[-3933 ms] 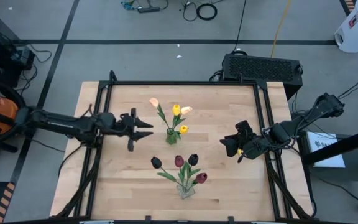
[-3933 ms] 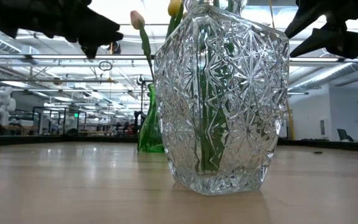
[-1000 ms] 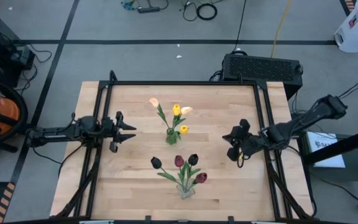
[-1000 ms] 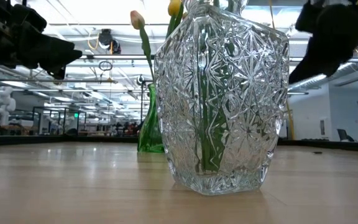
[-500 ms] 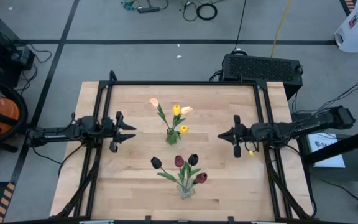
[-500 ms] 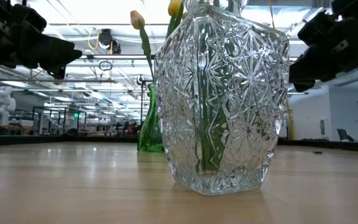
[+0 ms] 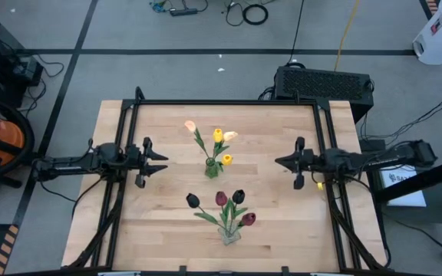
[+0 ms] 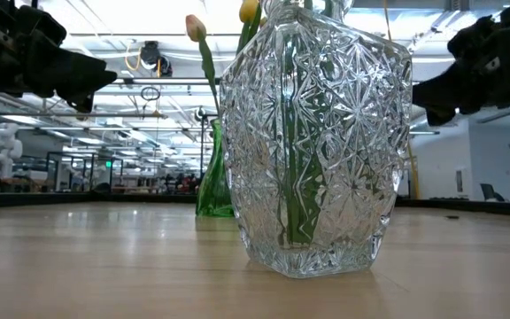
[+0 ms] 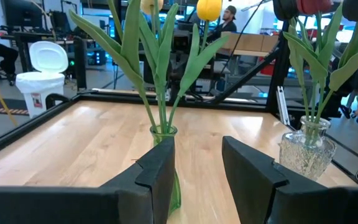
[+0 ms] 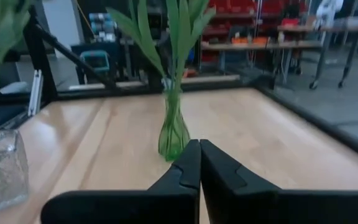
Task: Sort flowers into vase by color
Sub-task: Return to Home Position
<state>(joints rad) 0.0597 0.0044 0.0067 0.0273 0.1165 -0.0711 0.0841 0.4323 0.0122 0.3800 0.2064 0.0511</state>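
Over the left edge of the light wooden table (image 7: 282, 230), the left gripper (image 7: 159, 162) hovers level and empty, its fingers (image 9: 157, 171) spread and aimed at the middle. It sits well apart from the stems, probably so that nothing gets knocked.

Near the table's middle, the slim green glass vase (image 7: 210, 162) holds the yellow and peach artificial tulips (image 7: 218, 136). Slightly right, towards the edge where the low camera sits, the clear cut-glass vase (image 7: 229, 234) holds the dark red and near-black artificial tulips (image 7: 222, 198). No flower lies loose, so the sorting looks finished.

Over the right edge, the right gripper (image 7: 277, 162) mirrors the left, with its fingers (image 10: 188, 165) pressed together on nothing. This looks like a parked pose.
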